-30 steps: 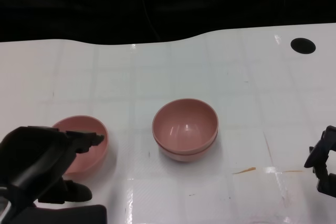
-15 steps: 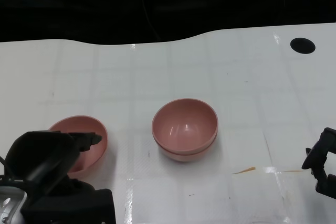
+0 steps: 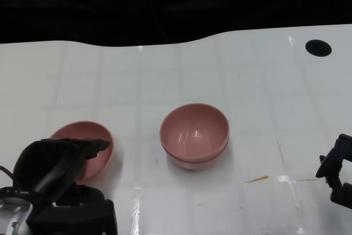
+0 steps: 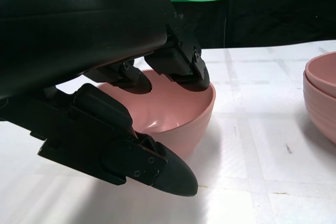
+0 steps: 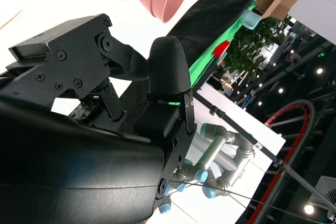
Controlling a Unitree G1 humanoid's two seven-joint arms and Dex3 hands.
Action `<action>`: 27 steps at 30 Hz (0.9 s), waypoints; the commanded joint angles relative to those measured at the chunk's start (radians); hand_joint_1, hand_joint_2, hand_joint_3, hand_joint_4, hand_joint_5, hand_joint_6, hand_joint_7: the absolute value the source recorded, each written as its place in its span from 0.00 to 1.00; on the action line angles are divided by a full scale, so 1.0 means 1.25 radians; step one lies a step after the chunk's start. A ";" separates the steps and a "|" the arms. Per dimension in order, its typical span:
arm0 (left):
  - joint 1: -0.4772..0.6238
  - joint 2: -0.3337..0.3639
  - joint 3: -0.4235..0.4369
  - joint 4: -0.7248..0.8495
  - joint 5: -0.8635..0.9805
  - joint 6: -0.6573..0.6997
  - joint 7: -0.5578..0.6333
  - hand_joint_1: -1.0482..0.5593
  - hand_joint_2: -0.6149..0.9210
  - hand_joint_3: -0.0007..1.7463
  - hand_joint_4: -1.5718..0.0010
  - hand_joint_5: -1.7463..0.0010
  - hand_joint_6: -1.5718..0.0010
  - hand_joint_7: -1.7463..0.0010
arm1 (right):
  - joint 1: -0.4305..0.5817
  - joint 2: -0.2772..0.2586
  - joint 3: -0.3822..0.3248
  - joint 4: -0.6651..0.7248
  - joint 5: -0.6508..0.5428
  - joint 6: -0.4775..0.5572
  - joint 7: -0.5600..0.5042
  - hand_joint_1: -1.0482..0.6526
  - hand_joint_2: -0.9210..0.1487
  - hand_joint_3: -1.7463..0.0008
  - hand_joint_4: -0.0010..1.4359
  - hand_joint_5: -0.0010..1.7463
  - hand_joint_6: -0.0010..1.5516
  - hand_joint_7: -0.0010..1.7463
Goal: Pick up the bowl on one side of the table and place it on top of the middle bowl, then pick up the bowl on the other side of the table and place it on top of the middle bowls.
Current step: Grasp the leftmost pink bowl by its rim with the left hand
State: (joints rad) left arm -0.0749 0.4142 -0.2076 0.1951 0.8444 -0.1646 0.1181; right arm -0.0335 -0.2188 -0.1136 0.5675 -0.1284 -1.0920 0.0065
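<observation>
Item 1. Side bowl: pink, upright, on the white tabletop toward its near left corner. Second of the two to be stacked; not yet lifted, as far as its footing in the left wrist view shows.

Item 2. Middle stack: two pink bowls nested, one rim line showing under the other, near the centre of the tabletop, well apart from the side bowl. The first half of the task looks done.

Item 3. Left hand: at the side bowl's near rim. Upper fingers reach over the rim into the bowl's hollow; the thumb lies outside and below the wall. Fingers apart, straddling the rim; whether any of them touches the bowl cannot be told.

Item 4. Right hand: at the near right edge of the tabletop, holding nothing, fingers closed.

Item 5. Dark round hole: far right corner of the tabletop. A thin orange streak lies near the right hand.

Handling note, step in hand (grasp of side bowl): the pinch should close on the wall squarely, thumb brought up against the outside opposite the inner fingers, before any lift. A shallow, smooth bowl is likely to tip or skid away if pressed from one side only. Lift level, then carry toward the stack high enough to pass over its rim.
</observation>
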 commanded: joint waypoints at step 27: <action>-0.072 0.032 -0.061 0.221 -0.055 -0.112 0.132 0.40 1.00 0.00 0.46 0.98 0.46 0.99 | 0.013 -0.006 -0.006 -0.019 -0.001 0.011 -0.014 0.58 0.28 0.42 0.61 0.96 0.52 0.85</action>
State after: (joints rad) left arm -0.1578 0.4340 -0.2847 0.4597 0.7857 -0.3097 0.2734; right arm -0.0279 -0.2189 -0.1125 0.5555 -0.1334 -1.0843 -0.0025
